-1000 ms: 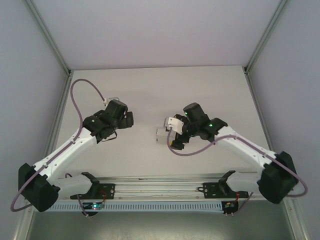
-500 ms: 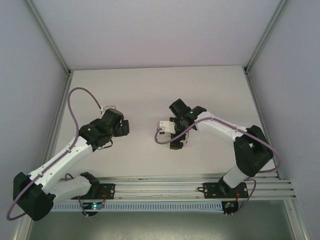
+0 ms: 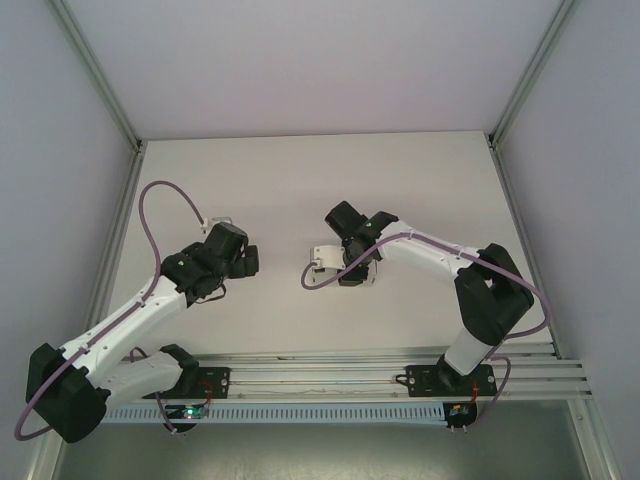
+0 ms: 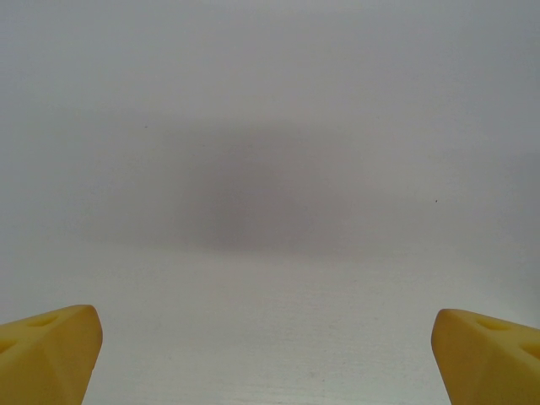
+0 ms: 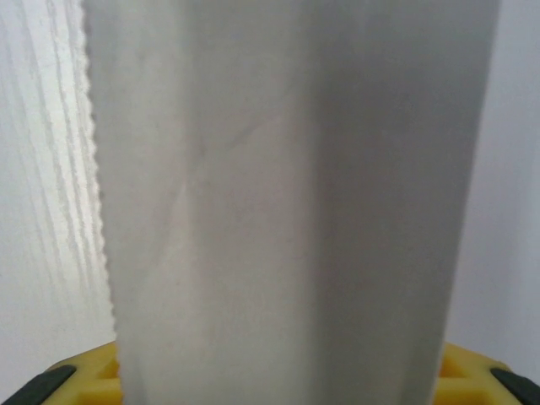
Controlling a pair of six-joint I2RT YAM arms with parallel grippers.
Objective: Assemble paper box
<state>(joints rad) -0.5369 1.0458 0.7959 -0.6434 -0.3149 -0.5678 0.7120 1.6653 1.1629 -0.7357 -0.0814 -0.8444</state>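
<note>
The paper box (image 3: 324, 262) is a small white card box at the table's middle, between my right gripper's fingers. In the right wrist view the paper box (image 5: 287, 211) stands as a tall white panel with a creased face and a serrated left edge. It spans the whole gap of the right gripper (image 5: 278, 384), and both yellow fingertips (image 5: 80, 375) press against its sides. My left gripper (image 3: 250, 260) hovers to the left, well apart from the box. Its yellow fingertips (image 4: 46, 359) stand wide apart over bare table, so the left gripper (image 4: 270, 363) is open and holds nothing.
A metal rail (image 3: 330, 375) runs along the near edge by the arm bases. Grey walls with aluminium frame posts (image 3: 100, 80) close in the white table (image 3: 300, 180) on three sides. A purple cable (image 3: 160, 215) loops above the left arm.
The right arm has lowered and its jaws have closed in on the box, which shifted slightly left. The left arm has barely moved and stays open.
</note>
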